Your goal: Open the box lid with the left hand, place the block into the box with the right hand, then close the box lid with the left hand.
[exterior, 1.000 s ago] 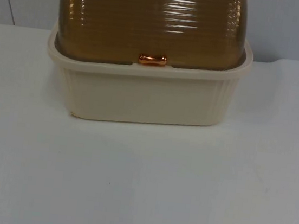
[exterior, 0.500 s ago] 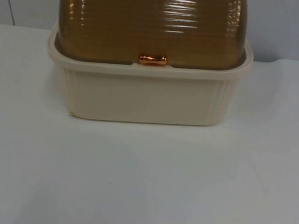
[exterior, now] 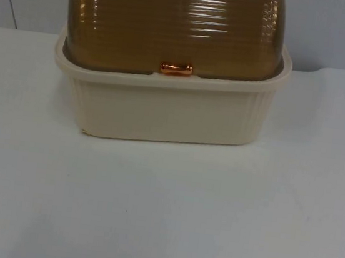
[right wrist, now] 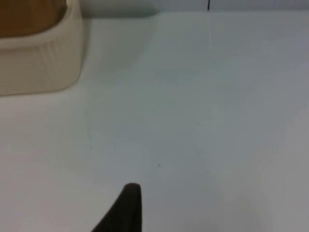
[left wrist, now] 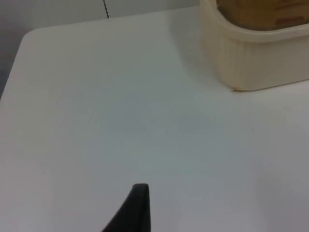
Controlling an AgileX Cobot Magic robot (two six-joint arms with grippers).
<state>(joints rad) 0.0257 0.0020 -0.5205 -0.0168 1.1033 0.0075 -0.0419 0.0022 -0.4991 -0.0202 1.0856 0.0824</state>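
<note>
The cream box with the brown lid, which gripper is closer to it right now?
Neither clearly. The left gripper hangs over bare table off one corner of the box; the right gripper hangs off the other corner, similarly apart. The lid is shut.

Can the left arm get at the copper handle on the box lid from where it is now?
Probably yes. The handle sits exposed at the closed brown lid's front edge, and the left wrist view has bare table between the fingertip and the box.

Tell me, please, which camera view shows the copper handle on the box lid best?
The top view: the copper handle sits front and centre on the brown lid, which is closed on the cream box. In both wrist views I can make out one corner of the box and a strip of lid.
</note>
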